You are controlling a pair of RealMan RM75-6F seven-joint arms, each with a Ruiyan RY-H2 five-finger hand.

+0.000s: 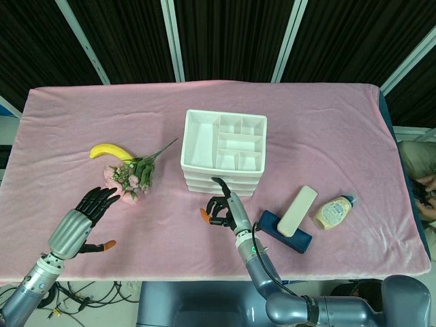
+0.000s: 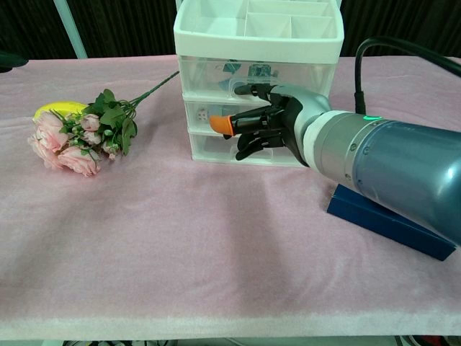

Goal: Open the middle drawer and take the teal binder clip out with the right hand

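White plastic, the drawer unit (image 2: pixel 257 79) stands on the pink cloth (image 2: pixel 180 245), all drawers closed. The right hand (image 2: pixel 268 128) is at the front of the middle drawer (image 2: pixel 216 115), fingers curled in with one stretched toward the top drawer's handle, holding nothing that can be seen. The teal clip (image 2: pixel 231 68) seems to show through a clear drawer front, though which drawer is unclear. The left hand (image 1: pixel 92 208) hangs over the cloth near the flowers (image 1: pixel 133 176), fingers spread and empty. A banana (image 1: pixel 110 150) lies beside the flowers.
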